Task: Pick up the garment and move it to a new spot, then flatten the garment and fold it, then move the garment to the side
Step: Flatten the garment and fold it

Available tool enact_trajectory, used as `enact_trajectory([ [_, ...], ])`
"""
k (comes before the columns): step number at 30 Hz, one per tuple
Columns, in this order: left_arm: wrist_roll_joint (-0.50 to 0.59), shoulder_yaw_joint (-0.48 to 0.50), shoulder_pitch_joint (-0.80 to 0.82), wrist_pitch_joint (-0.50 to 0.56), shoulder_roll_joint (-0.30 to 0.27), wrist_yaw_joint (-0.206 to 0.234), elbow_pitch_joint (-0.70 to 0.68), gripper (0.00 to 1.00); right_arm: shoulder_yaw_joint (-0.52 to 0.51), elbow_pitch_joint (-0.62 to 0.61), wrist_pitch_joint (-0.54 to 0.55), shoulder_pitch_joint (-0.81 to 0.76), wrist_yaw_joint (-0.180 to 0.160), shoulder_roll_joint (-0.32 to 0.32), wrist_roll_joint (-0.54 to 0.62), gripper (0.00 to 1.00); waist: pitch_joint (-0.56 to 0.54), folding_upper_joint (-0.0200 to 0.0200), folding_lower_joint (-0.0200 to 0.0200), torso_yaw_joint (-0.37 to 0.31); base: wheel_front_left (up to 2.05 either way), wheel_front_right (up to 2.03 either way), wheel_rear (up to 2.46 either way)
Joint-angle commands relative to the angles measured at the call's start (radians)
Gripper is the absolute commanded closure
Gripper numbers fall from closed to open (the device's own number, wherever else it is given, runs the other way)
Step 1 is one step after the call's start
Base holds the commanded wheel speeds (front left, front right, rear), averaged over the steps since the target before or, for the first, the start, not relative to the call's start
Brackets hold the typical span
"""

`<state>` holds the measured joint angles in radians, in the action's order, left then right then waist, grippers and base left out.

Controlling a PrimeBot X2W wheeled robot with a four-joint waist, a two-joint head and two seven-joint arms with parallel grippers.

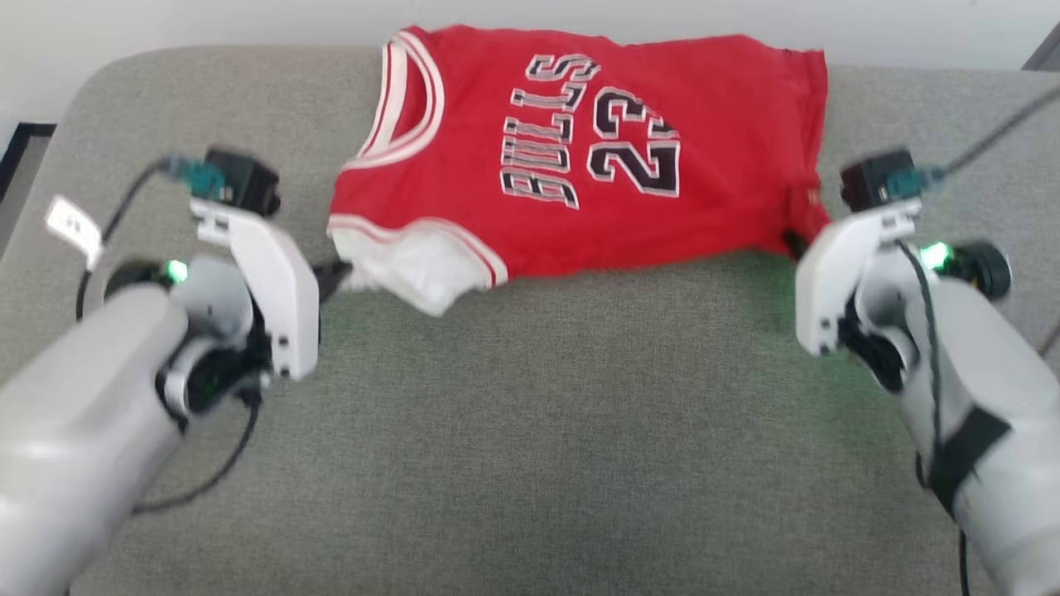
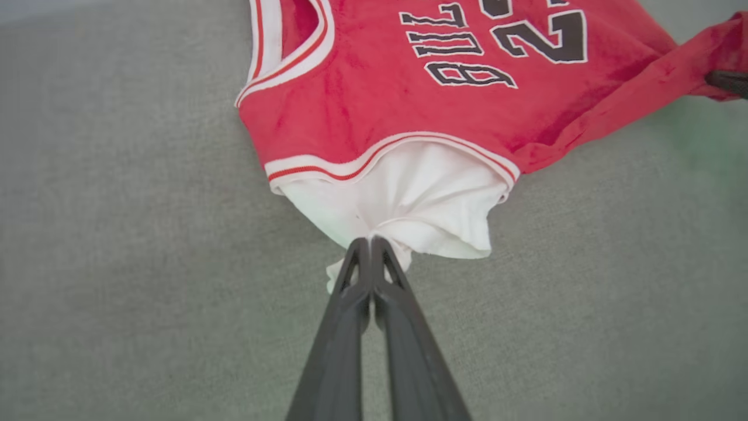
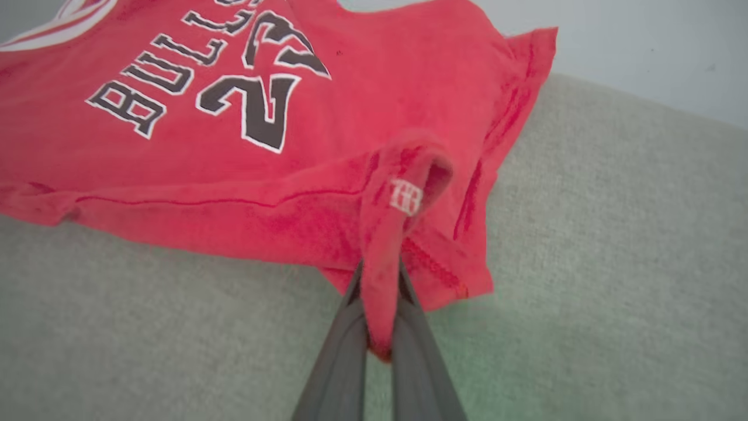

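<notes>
The garment point(image 1: 580, 157) is a red jersey with black-and-white lettering, lying across the far part of a grey cushion point(image 1: 530, 430), chest side up, neck toward my left. My left gripper point(image 1: 335, 277) is shut on the garment's white sleeve point(image 2: 409, 204), bunching the cloth at its fingertips point(image 2: 370, 242). My right gripper point(image 1: 797, 246) is shut on a fold of the garment's red hem corner point(image 3: 403, 199); the red cloth is pinched between its fingers point(image 3: 380, 275). The garment point(image 3: 263, 146) is stretched between both grippers.
The grey cushion point(image 2: 117, 234) runs wide toward me, with its back edge against a pale wall point(image 3: 643, 47). Cables run from both wrist cameras point(image 1: 232, 178). The cushion's rounded left corner point(image 1: 91, 83) borders a dark floor strip.
</notes>
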<state>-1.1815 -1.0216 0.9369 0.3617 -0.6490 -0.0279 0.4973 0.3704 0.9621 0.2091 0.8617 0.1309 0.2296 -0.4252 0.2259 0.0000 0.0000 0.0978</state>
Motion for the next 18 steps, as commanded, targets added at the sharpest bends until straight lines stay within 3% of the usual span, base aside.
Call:
enact_trajectory([
  [1, -0.013, 0.001, -0.035, -0.004, -0.014, 0.018, -0.034, 1.00, 0.011, -0.042, 0.019, -0.047, 0.000, 0.020, -0.029, 1.00, -0.004, 0.0000, 0.0000, 0.001, 0.00, 0.00, 0.00],
  [8, -0.062, 0.018, -0.191, -0.054, -0.088, 0.110, -0.215, 1.00, 0.014, -0.300, 0.125, -0.263, 0.000, 0.123, -0.127, 1.00, -0.019, 0.0000, 0.0000, 0.001, 0.00, 0.00, 0.00],
  [18, -0.124, 0.010, -0.415, -0.116, -0.163, 0.235, -0.407, 1.00, -0.093, -0.652, 0.301, -0.581, 0.000, 0.193, -0.134, 1.00, -0.021, 0.0000, 0.0000, 0.004, 0.00, 0.00, 0.00],
])
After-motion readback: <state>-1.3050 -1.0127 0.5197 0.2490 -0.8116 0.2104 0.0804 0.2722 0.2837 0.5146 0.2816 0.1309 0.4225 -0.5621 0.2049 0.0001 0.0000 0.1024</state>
